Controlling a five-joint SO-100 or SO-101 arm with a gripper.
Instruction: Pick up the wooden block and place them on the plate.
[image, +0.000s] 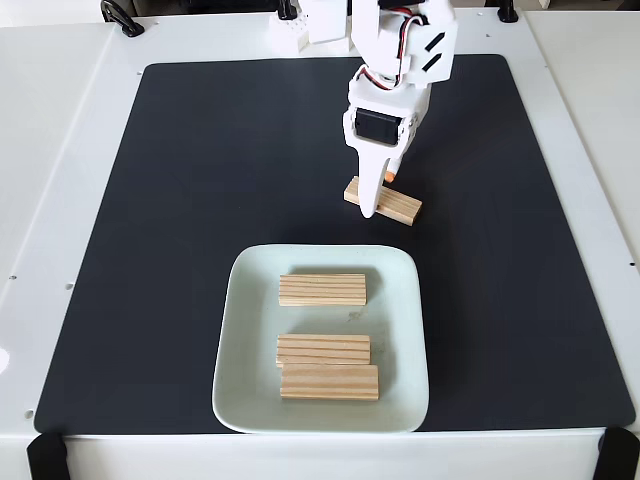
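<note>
One wooden block (398, 206) lies at a slant on the black mat, just beyond the plate's far right corner. My white gripper (378, 197) reaches down over its left half. The white finger (367, 200) stands at the block's near side and the orange-tipped finger (388, 176) at its far side, but the jaws are not yet closed on it. The block rests on the mat. The pale mint plate (240, 340) sits at the front middle. Three more wooden blocks lie flat in it: one at the back (322, 290) and two side by side at the front (323, 349) (330, 382).
The black mat (200, 200) covers most of the white table, with open room to the left and right of the plate. The arm's base (320, 25) stands at the back edge. Black clamps sit at the table's corners (45, 455).
</note>
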